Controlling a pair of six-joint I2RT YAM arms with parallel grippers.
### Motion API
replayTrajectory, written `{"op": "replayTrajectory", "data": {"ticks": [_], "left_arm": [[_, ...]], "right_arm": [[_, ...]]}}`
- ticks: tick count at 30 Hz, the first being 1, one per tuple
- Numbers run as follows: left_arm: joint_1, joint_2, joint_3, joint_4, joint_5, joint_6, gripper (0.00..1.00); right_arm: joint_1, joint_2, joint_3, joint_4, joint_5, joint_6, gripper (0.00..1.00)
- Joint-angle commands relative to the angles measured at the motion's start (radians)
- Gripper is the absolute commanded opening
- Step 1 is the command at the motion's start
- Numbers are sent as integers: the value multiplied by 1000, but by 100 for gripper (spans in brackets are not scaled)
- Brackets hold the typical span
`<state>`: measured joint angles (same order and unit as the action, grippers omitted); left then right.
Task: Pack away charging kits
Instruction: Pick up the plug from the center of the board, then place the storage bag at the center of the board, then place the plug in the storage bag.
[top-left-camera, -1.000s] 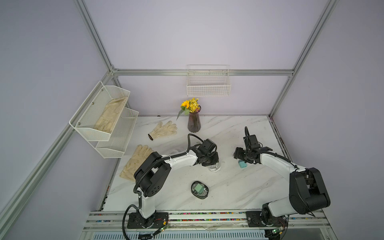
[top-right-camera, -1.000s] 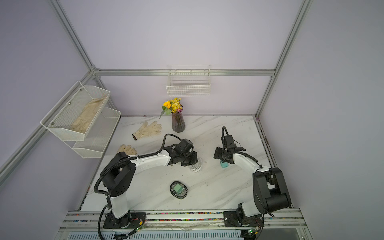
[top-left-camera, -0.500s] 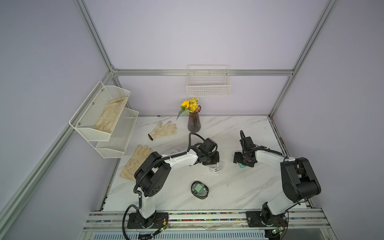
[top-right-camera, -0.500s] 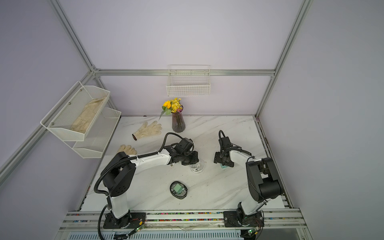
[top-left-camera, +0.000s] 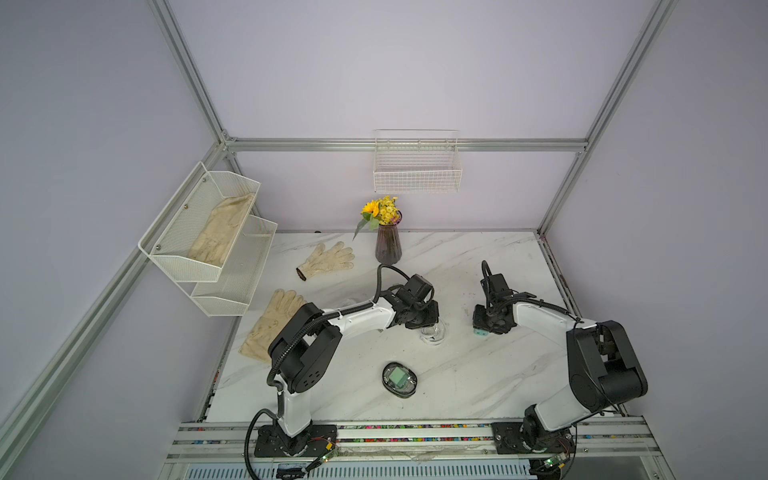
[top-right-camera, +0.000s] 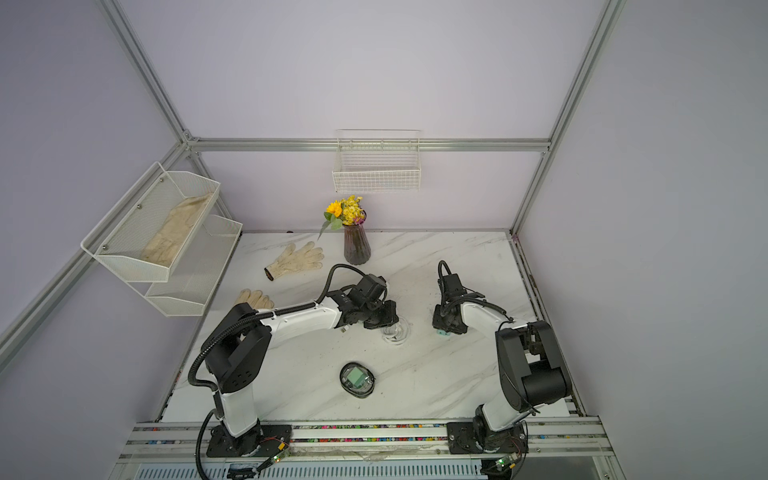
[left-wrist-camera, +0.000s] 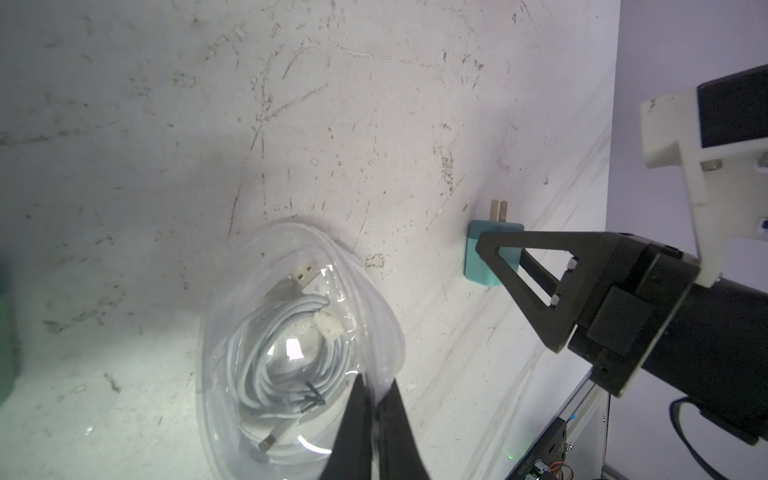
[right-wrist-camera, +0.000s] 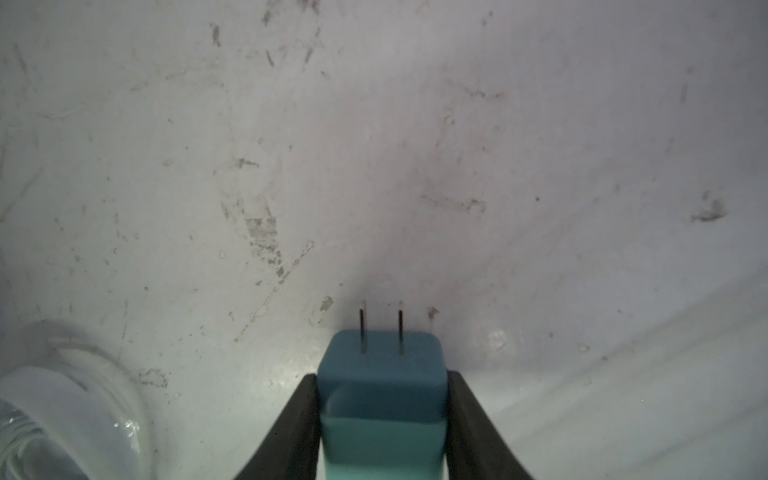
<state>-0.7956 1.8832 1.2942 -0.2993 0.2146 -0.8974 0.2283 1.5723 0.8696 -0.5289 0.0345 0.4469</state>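
Since one second ago, the right arm has brought its jaws in from a wider spread onto the plug adapter, while the left arm has kept its place at frame centre. Left gripper (left-wrist-camera: 376, 384): jaws nearly together, pinching the thin rim of the transparent case (left-wrist-camera: 266, 257), which rests on the table with the coiled white cable (left-wrist-camera: 282, 345) inside it. In both top views this gripper sits at mid-frame, directly over the case (top-left-camera: 434, 334). Right gripper (right-wrist-camera: 382, 378): jaws at medium width, one finger pressed against each side of the teal plug adapter (right-wrist-camera: 382, 390). The adapter lies on the table, prongs pointing away from the gripper, right of centre in a top view (top-left-camera: 481, 333) and apart from the transparent case. The black-rimmed case (top-left-camera: 400, 379), with a mint-green adapter (top-left-camera: 399, 377) visible inside, lies at lower centre, well apart from both grippers. The surface is a scuffed white marble table (top-left-camera: 457, 386). At left, a two-tier mesh rack (top-left-camera: 178, 266) holds one glove (top-left-camera: 220, 232); two more gloves (top-left-camera: 328, 259) (top-left-camera: 274, 322) lie on the table. A vase (top-left-camera: 387, 247) of yellow flowers stands at upper centre, below a wall-mounted wire basket (top-left-camera: 417, 170). Lilac walls with aluminium framing enclose the cell.
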Motion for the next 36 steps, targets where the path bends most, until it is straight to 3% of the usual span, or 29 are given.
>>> {"op": "replayTrajectory", "data": {"ticks": [1,8,15,23,36], "left_arm": [[10,-39,39,33,20,18,0],[12,-26,37,64,69,9,0],[13,-4,39,116,105,-27,0],[26,-11,19,141,118,-57,0],[42,-22,-72,280,206,-124,0]], "right_arm": [[14,-4,16,-25,1,6,28],[104,-90,89,-61,-33,47,27],[176,-140,80,41,-214,142,26],[177,-21,47,136,-264,64,27],[172,80,50,267,-333,61,27]]}}
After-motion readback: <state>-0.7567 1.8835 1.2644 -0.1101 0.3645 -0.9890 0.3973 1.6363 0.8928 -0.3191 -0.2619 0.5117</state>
